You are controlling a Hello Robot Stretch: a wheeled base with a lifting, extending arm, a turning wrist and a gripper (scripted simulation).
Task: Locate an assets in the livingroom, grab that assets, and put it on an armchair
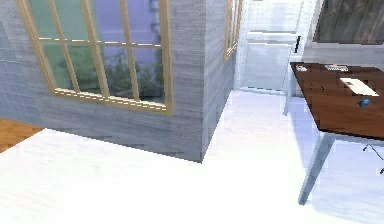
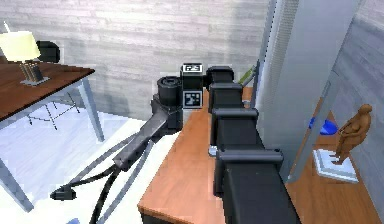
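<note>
Which thing is the one to be fetched cannot be told; the likeliest small things are a brown statuette (image 2: pixel 350 135) of a standing figure on a white base, at the arm side view's right on a wooden top, with a small blue thing (image 2: pixel 320 125) just behind it. Left of these rises a tall grey panel (image 2: pixel 285 90), and left of that the dark arm (image 2: pixel 235 140) reaches out over an orange-brown surface (image 2: pixel 175 185). Past the surface's edge the jaws hang over bare white floor (image 2: pixel 110 125), their thin fingers (image 2: pixel 68 193) slanting down toward the view's lower left; they hold nothing, and how wide they stand cannot be told. Farther left is a brown table (image 2: pixel 55 85) on pale legs carrying a lamp (image 2: pixel 22 50) with a white shade, a dark chair (image 2: pixel 47 50) behind it. In the forward view a second brown surface (image 1: pixel 340 105) at the right bears a flat white thing (image 1: pixel 335 68) and a pale thing with blue (image 1: pixel 362 88); beyond it is a white door (image 1: pixel 265 55), and at the left a wood-framed window (image 1: pixel 100 50) in a grey wall.
</note>
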